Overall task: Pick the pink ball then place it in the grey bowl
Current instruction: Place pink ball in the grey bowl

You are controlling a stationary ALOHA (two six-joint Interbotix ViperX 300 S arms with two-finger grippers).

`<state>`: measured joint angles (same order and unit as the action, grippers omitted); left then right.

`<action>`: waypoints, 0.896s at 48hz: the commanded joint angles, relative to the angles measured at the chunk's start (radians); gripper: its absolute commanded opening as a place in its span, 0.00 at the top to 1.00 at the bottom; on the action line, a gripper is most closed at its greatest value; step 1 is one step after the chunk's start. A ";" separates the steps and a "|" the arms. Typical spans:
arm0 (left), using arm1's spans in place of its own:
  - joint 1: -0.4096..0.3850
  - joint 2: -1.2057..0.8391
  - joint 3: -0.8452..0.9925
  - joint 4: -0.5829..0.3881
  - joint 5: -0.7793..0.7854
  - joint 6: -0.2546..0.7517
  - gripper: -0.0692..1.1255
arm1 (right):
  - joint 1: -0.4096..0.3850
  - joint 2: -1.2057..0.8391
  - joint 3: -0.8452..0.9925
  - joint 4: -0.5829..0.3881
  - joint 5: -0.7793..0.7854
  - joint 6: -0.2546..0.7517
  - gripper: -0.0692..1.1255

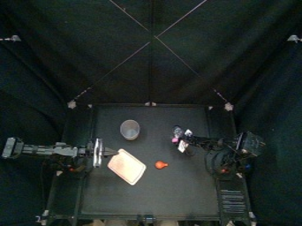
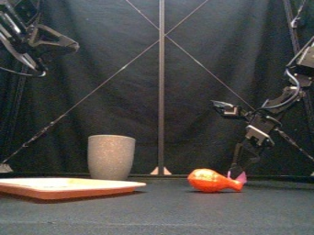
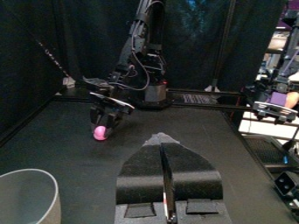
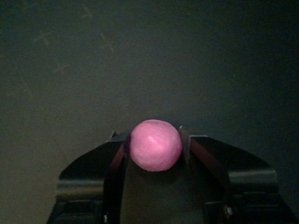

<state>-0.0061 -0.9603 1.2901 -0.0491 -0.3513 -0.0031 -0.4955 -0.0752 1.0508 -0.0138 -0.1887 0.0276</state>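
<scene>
The pink ball sits between the jaws of my right gripper, which is shut on it. In the top view this gripper is right of the table's middle, and the grey speckled cup stands to its left. From the front, the ball hangs low over the table, well to the right of the cup. The left wrist view shows the ball under the right gripper, with the cup near. My left gripper rests shut at the left side.
A flat pink tray lies at the front left of the table. An orange-red toy lies just right of it, in front of the right gripper. From the front, the toy lies beside the ball.
</scene>
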 commanded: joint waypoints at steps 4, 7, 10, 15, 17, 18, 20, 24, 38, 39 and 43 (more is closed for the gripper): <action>-0.003 0.006 -0.011 -0.006 -0.011 -0.002 0.97 | 0.044 -0.040 -0.075 0.005 -0.002 0.002 0.41; -0.003 0.006 -0.011 -0.006 -0.009 0.000 0.97 | 0.091 -0.051 -0.127 -0.002 -0.003 0.000 0.41; -0.003 0.006 -0.011 -0.006 -0.011 0.000 0.97 | 0.141 -0.054 -0.209 -0.003 -0.008 -0.002 0.41; -0.003 0.006 -0.011 -0.006 -0.015 0.000 0.97 | 0.193 -0.040 -0.341 -0.020 -0.028 -0.008 0.41; -0.003 0.006 -0.011 -0.006 -0.018 0.000 0.97 | 0.204 -0.023 -0.390 -0.029 -0.049 -0.008 0.41; -0.003 0.006 -0.009 -0.006 -0.018 0.000 0.97 | 0.210 -0.005 -0.426 -0.035 -0.069 -0.008 0.41; -0.003 0.006 -0.008 -0.006 -0.020 0.000 0.97 | 0.213 0.025 -0.471 -0.043 -0.103 -0.005 0.41; -0.003 0.006 -0.008 -0.006 -0.021 -0.002 0.97 | 0.213 0.097 -0.554 -0.040 -0.178 -0.002 0.41; -0.003 0.006 -0.011 -0.005 -0.029 0.000 0.97 | 0.181 0.385 -0.801 0.032 -0.272 0.002 0.40; -0.003 0.006 -0.011 -0.005 -0.029 0.000 0.97 | 0.179 0.399 -0.813 0.034 -0.270 0.002 0.40; -0.003 0.006 -0.011 -0.006 -0.029 0.000 0.97 | 0.170 0.443 -0.851 0.035 -0.262 0.002 0.39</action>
<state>-0.0077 -0.9603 1.2962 -0.0537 -0.3712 -0.0031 -0.3129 0.3620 0.2577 0.0169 -0.4495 0.0307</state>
